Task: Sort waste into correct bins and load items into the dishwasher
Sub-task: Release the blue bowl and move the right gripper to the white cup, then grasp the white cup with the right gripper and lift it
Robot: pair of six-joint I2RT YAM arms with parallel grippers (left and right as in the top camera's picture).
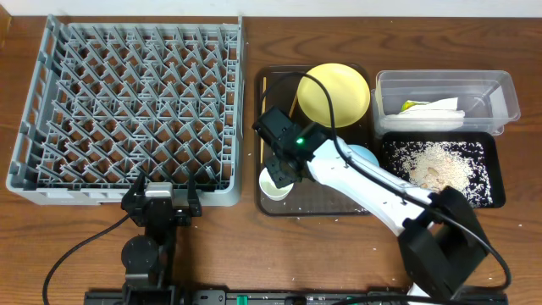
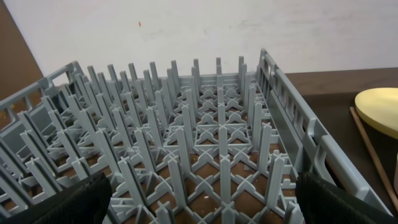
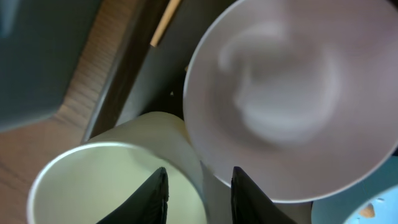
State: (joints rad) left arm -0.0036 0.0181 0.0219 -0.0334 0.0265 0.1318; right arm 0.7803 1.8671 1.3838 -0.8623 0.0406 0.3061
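Right gripper (image 3: 200, 193) downward, half-closed astride white cup (image 3: 87, 180) rim, hold uncertain; left gripper (image 2: 208, 208) wide apart.

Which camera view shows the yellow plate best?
Overhead: the yellow plate is almost whole there, seen from above. The left wrist view shows just its rim; the right wrist view shows nothing of it.

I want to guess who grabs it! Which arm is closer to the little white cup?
Right. The right gripper straddles the rim of the small white cup, one finger inside. The left gripper sits away by the dish rack.
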